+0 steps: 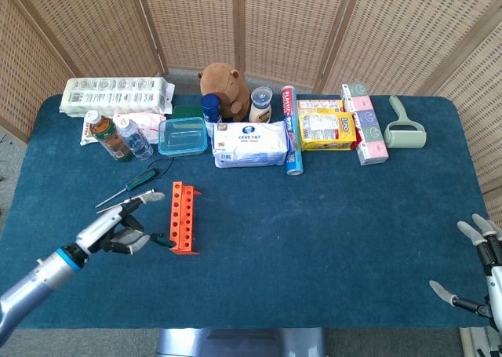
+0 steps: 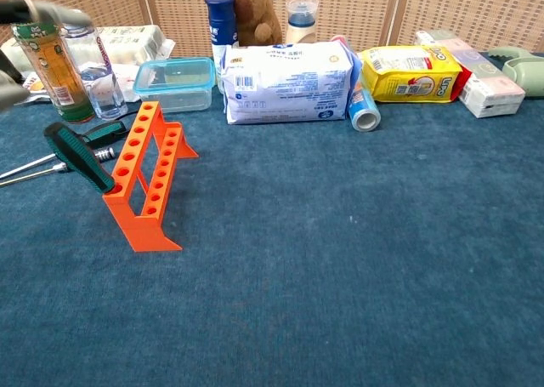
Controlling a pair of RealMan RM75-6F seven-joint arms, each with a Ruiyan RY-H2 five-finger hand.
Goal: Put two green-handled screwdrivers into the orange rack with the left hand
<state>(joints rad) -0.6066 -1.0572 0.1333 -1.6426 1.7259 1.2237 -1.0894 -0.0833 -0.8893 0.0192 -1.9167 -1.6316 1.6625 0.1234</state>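
Observation:
The orange rack [image 1: 183,216] [image 2: 148,176] stands left of the table's middle. One green-handled screwdriver [image 2: 80,156] [image 1: 161,240] leans out to the left from a hole at the rack's near end, with nothing holding it. A second green-handled screwdriver [image 1: 140,180] [image 2: 107,132] lies on the cloth left of the rack, with another screwdriver [image 1: 125,202] beside it. My left hand [image 1: 118,225] hovers left of the rack with its fingers spread, holding nothing; in the chest view it is a blur [image 2: 42,14] at the top left. My right hand [image 1: 480,269] hovers open at the table's right front corner.
Two bottles [image 2: 53,64] and a clear lidded box [image 2: 175,82] stand just behind the rack. Tissue packs, a plush toy, cans and boxes line the back of the blue table [image 1: 329,231].

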